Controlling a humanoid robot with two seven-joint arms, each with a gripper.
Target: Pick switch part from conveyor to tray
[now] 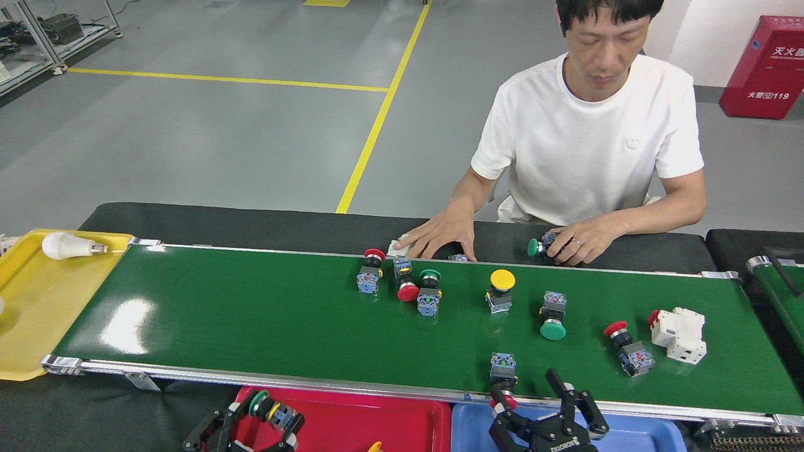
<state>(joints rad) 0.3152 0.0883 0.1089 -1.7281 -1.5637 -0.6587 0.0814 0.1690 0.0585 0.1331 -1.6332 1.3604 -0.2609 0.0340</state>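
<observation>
The conveyor (251, 314) carries several switch parts with coloured caps. At the bottom edge, my left gripper (264, 419) is shut on a green-capped switch part (271, 411) and holds it over the left end of the red tray (377, 424). My right gripper (534, 402) stands open at the belt's near rail, above the blue tray (634, 436). Its left finger is right beside a red-capped switch part (502, 367) that lies at the near edge of the belt.
A person sits behind the belt, one hand (443, 235) on a white part, the other (575, 242) holding a green-capped switch. A white breaker (678, 333) lies at belt right. A yellow tray (38, 314) with a bulb (66, 246) is at the left.
</observation>
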